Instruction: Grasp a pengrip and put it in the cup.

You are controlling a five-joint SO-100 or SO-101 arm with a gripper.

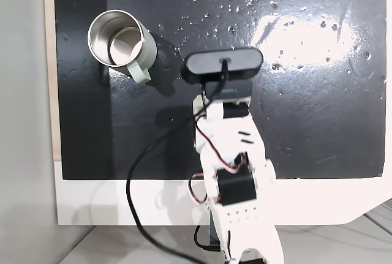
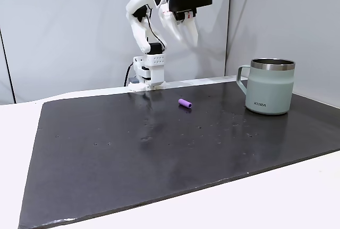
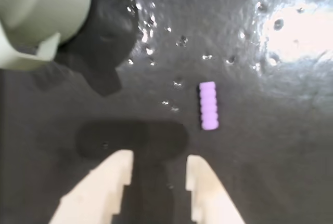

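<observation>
A tiny purple ribbed pengrip [image 2: 185, 103] lies on its side on the black mat; the wrist view shows the pengrip [image 3: 208, 105] just ahead and right of my fingertips. My gripper [image 2: 183, 30] hangs high above the mat, open and empty, its white fingers [image 3: 125, 168] apart with bare mat between them. The cup [image 2: 272, 85], a pale grey-green mug with a steel rim, stands upright at the right of the mat; from above the cup [image 1: 120, 38] sits at upper left, and its side fills the wrist view's upper left corner [image 3: 41, 5].
The black mat [image 2: 133, 154] covers a white table [image 2: 297, 192]. Small water drops and glare speckle the mat [image 1: 294, 31]. A black cable [image 1: 138, 178] loops by the arm's base. The wrist camera body [image 1: 223, 65] hides what lies beneath it from above.
</observation>
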